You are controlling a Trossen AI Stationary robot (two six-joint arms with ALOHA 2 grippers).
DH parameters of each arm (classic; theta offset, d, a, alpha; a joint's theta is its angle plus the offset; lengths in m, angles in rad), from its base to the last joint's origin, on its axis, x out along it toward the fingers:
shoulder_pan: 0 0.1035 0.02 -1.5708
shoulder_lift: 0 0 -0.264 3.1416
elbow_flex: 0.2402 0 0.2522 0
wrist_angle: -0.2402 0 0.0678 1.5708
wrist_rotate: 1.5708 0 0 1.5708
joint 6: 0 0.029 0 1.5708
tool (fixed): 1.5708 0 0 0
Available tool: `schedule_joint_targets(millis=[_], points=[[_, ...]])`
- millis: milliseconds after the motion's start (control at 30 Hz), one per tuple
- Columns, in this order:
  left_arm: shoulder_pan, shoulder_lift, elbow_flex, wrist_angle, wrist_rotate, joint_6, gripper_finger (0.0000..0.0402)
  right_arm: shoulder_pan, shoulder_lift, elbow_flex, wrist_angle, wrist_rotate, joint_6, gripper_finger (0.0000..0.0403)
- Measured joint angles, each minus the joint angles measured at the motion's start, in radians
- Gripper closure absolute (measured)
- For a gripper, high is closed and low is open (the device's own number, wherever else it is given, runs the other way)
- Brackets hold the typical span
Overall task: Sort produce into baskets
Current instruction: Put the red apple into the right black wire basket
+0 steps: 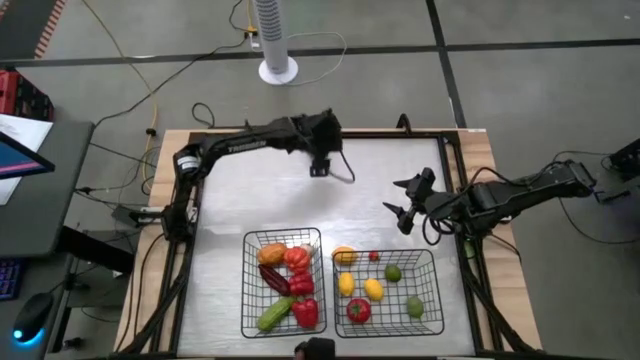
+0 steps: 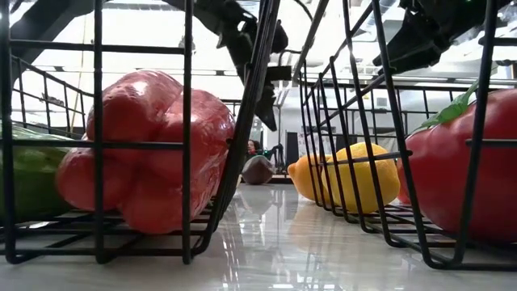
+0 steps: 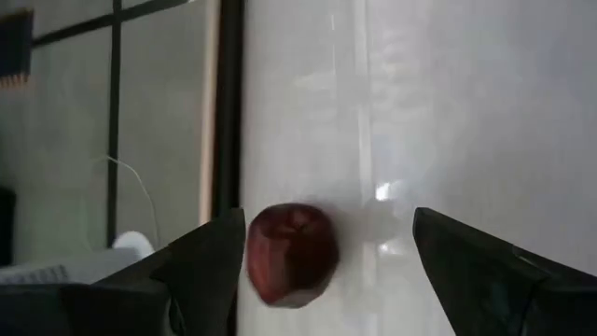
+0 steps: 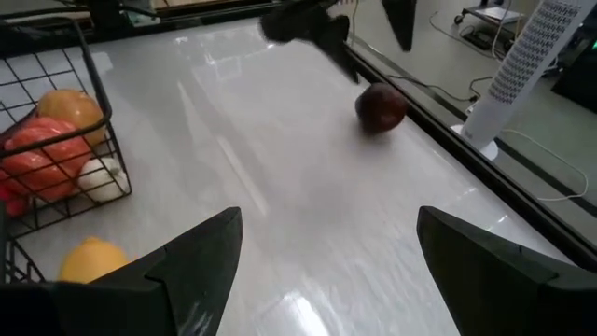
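Our left gripper (image 3: 322,271) hangs over the dark red fruit (image 3: 291,254) at the surface's (image 1: 380,180) far edge, fingers spread, empty. It's probably light, hard, rolls easily: grasp across its middle. Right gripper (image 1: 405,205) waits released.

1. The overhead view is evenly and brightly lit; the pale table (image 1: 300,190) shows a soft sheen and faint shadows beneath both arms.
2. In the low view, the bright room behind is blown out to white, so the basket wires (image 2: 187,129) read as dark silhouettes.
3. The glossy tabletop there mirrors a red pepper (image 2: 145,149) and a lemon (image 2: 355,178).
4. The left wrist view is soft and blurred, with a small glare spot beside a dark red fruit (image 3: 291,254).
5. The right wrist view shows streaky reflections across the table surface; its near fingers (image 4: 187,266) are out of focus.
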Motion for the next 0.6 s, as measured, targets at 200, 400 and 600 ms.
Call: schedule_joint_targets(millis=[200, 400, 600], points=[[0.052, 0.011, 0.003, 0.016, -0.010, -0.019, 0.0104, -0.002, 0.000, 0.000, 0.029, -0.004, -0.017, 0.0054], [0.028, 0.017, 0.005, 0.001, -0.138, 0.033, 0.0104, -0.002, 0.000, 0.000, 0.034, -0.008, -0.035, 0.0054], [0.006, 0.005, 0.035, -0.157, 0.019, -0.099, 0.0110, -0.002, 0.001, 0.000, 0.041, -0.007, -0.046, 0.0054]])
